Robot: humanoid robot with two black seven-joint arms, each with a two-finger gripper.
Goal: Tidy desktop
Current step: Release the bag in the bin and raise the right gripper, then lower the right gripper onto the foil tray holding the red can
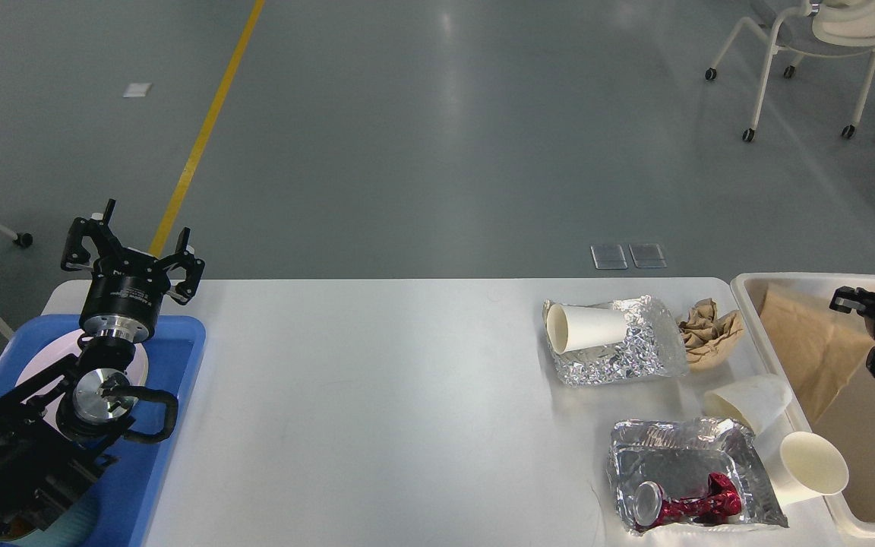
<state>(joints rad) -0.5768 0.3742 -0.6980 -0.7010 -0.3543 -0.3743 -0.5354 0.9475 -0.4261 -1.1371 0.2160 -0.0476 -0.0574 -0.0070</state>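
Left gripper hangs fingers apart, empty, above the blue tray; right gripper unreadable. Paper cup at the desktop's right edge could roll off if nudged.

probably a lab or test hall: grey floor with yellow line, wheeled chair.

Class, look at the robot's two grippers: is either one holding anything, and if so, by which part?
The left gripper is open above the blue tray, holding nothing. The right gripper, over the cream bin, is too dark to judge.
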